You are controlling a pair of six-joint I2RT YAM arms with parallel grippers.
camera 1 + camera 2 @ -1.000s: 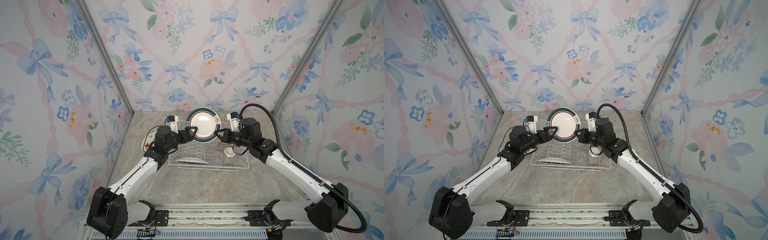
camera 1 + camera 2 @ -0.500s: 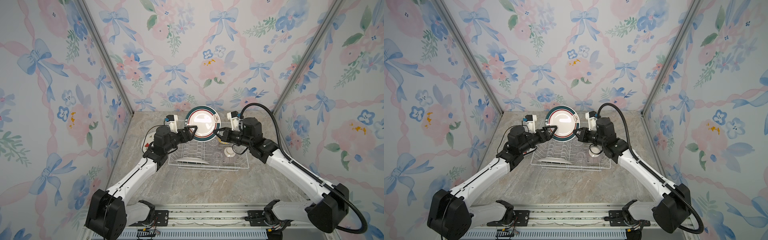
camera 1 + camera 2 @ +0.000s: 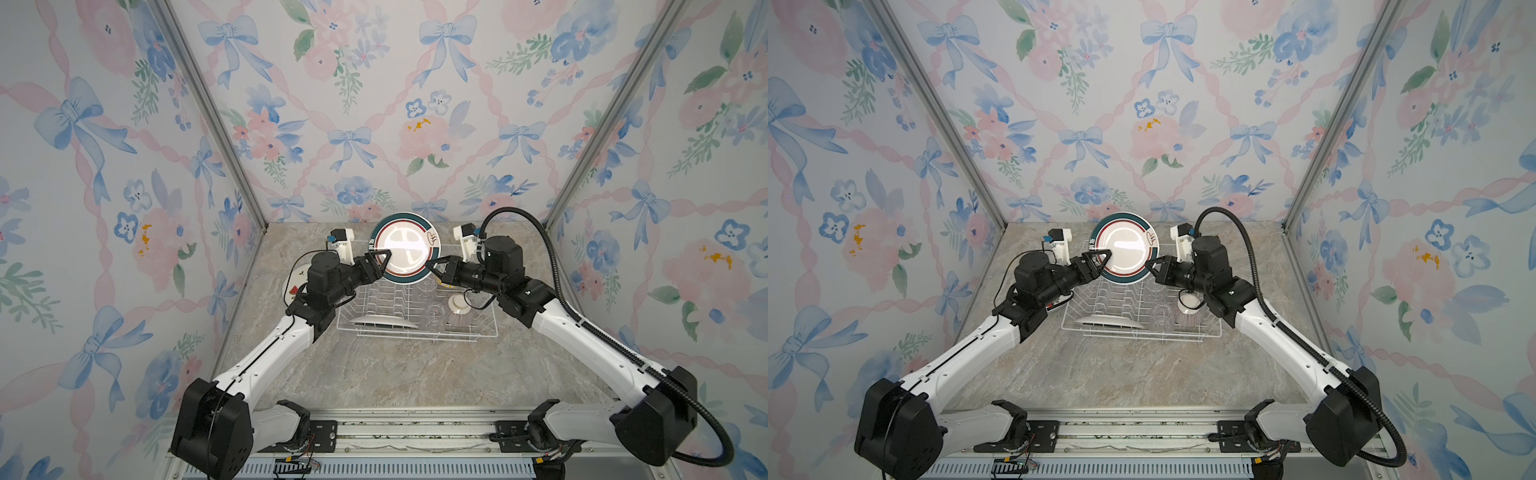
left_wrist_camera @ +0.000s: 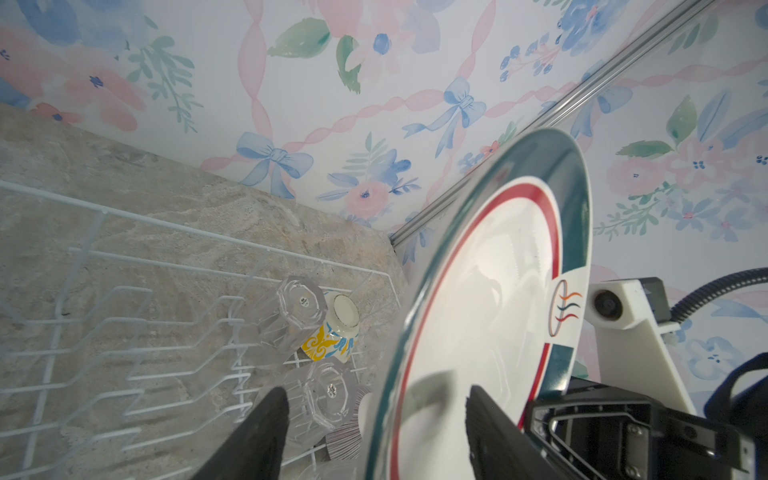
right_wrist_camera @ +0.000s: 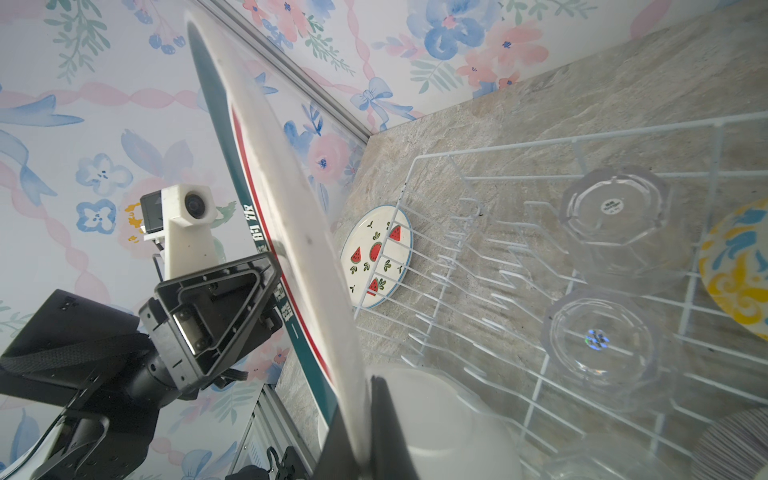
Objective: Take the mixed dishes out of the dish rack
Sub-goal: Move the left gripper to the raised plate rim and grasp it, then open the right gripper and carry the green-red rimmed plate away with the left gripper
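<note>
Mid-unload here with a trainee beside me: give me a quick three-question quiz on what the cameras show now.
1. True or false: the round watermelon-print ceramic plate stands in the white wire dish rack.
2. Short answer: how do the jaws of the left gripper stand at the round teal-rimmed white ceramic plate?
3. Pick one. That plate's rim is clamped by: A) the left jaws; B) the jaws of the right gripper; C) nothing.
Key: 1 false, it lies on the marbled table outside the rack. 2 open, one on each side of the rim. 3 B.
</note>
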